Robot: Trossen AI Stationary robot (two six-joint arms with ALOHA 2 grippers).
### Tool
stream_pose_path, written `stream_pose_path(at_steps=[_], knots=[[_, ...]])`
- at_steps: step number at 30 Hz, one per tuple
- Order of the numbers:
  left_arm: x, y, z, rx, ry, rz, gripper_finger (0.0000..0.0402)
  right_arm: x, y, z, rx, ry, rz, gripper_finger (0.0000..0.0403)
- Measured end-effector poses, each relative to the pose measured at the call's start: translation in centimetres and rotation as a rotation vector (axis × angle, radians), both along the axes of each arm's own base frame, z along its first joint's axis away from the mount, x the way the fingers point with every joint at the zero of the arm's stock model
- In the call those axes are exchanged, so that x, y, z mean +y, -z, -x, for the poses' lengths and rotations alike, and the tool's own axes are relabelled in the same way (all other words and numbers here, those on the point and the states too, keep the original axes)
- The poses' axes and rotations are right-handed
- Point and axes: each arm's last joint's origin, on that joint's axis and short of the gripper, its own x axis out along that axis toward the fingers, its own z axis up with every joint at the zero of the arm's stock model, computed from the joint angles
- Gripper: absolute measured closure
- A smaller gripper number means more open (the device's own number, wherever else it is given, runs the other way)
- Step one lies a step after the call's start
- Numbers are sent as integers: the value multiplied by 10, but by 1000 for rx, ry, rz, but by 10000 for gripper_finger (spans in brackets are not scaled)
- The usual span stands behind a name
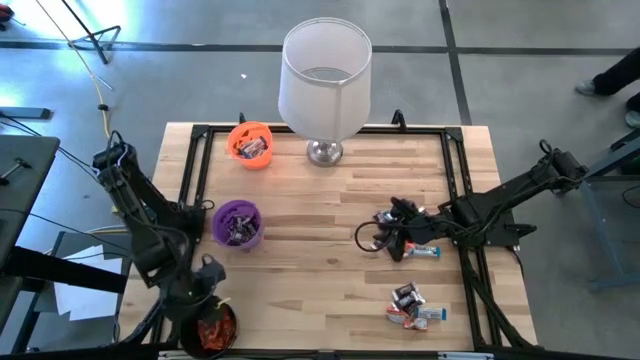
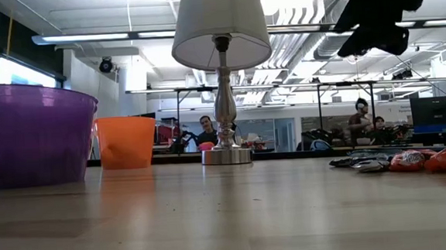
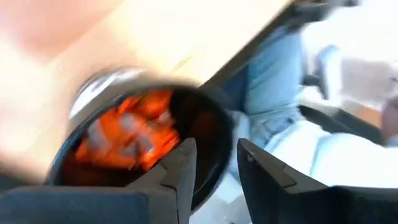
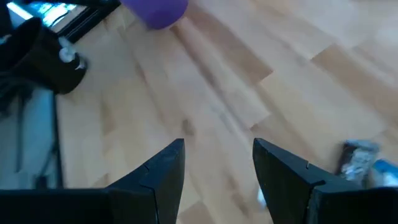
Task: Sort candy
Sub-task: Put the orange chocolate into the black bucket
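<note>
Loose candy lies on the wooden table in two spots: a few pieces around and under my right gripper, and a small pile nearer the front edge. My right gripper hangs open over those few pieces at the table's right. My left gripper is open with nothing between its fingers. It hangs over the rim of a black cup at the front left corner, which holds orange-red candy. A purple cup and an orange cup also hold candy.
A table lamp with a white shade stands at the far edge, its metal foot on the wood. A black frame runs along the table's sides. The middle of the table is bare wood. People sit in the room beyond.
</note>
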Motion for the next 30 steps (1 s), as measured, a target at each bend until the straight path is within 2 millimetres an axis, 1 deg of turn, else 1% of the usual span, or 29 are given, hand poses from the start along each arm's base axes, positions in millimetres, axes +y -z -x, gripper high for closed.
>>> stream_pose_path(at_steps=[2,4,6,8,13,16,19,22,27,30], knots=[[5,-3,-10,-92,30,-32,298,2,-4,-1,-8,-35,-16,219],[13,-6,-20,-182,56,-93,298,2,-3,0,9,-69,3,219],[22,-6,-30,-260,89,-187,298,1,1,2,55,-104,10,219],[32,-6,-40,-336,129,-312,298,-1,5,5,120,-110,-19,219],[57,-9,-62,-489,150,-647,298,-6,16,19,322,49,-191,219],[67,-13,-74,-562,178,-789,298,-4,19,25,388,103,-233,219],[71,-17,-86,-631,220,-877,298,0,21,26,396,127,-259,219],[74,-19,-92,-668,260,-934,298,4,25,24,425,143,-278,219],[80,-17,-94,-641,354,-1021,298,12,39,15,527,124,-341,219],[81,-17,-94,-644,400,-1050,298,17,48,6,539,78,-346,219]])
